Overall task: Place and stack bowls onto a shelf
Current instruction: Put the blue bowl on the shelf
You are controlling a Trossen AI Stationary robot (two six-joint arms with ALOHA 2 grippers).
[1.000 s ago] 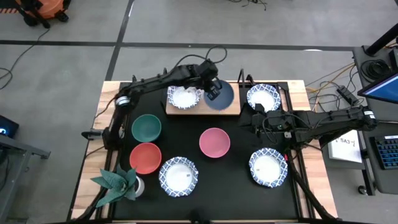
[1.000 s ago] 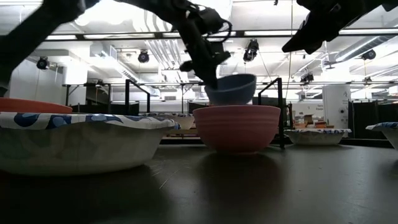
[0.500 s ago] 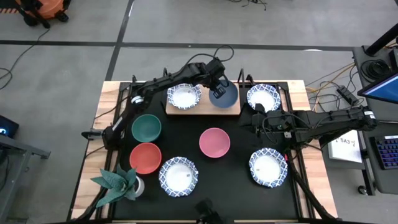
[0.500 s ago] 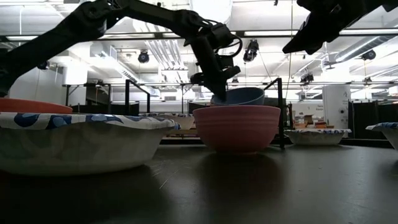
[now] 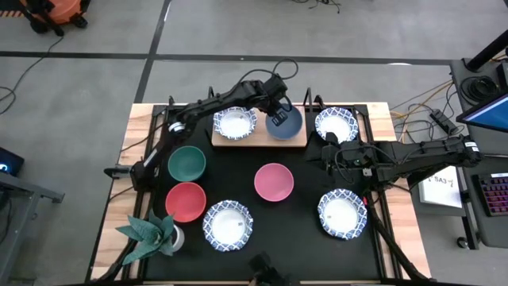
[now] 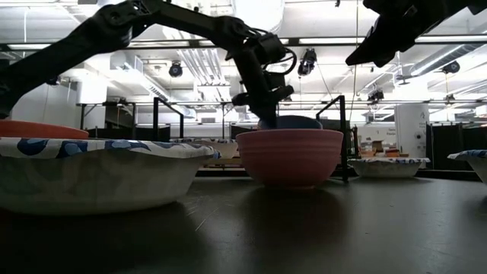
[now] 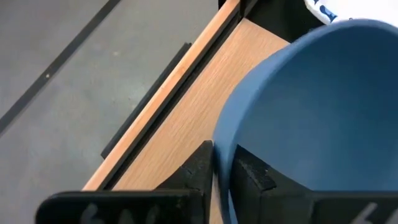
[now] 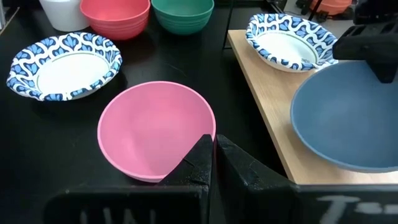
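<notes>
The light-wood shelf board (image 5: 255, 140) stands at the table's far side. A blue-patterned white bowl (image 5: 235, 123) sits on its left part. My left gripper (image 5: 278, 118) is shut on the blue bowl (image 5: 287, 125), low over the board's right part. My right gripper (image 5: 326, 152) hangs shut and empty between the shelf and the pink bowl (image 5: 274, 181), as its wrist view (image 8: 212, 152) shows. The green bowl (image 5: 187, 163), the red bowl (image 5: 186, 201) and three more patterned bowls (image 5: 228, 225), (image 5: 342, 213), (image 5: 336, 125) rest on the black tabletop. My left gripper pinches the blue bowl's rim (image 7: 221, 149), with one finger (image 7: 198, 169) outside the wall and one (image 7: 250, 175) inside. It comes from above at the rim's left far side. The bowl sits mouth up, low at the board (image 7: 186, 118); I cannot tell whether its base touches the wood.
A green star-shaped plant in a white pot (image 5: 151, 231) stands at the near left corner. Black uprights (image 5: 308, 102) rise at the shelf's far right. The patterned bowl on the table lies just right of the shelf.
My left gripper has gone down and a little toward the table's right edge with the blue bowl. The bowl has dropped from well above the board to low at the board's right part. The gripper stays shut on its rim.
</notes>
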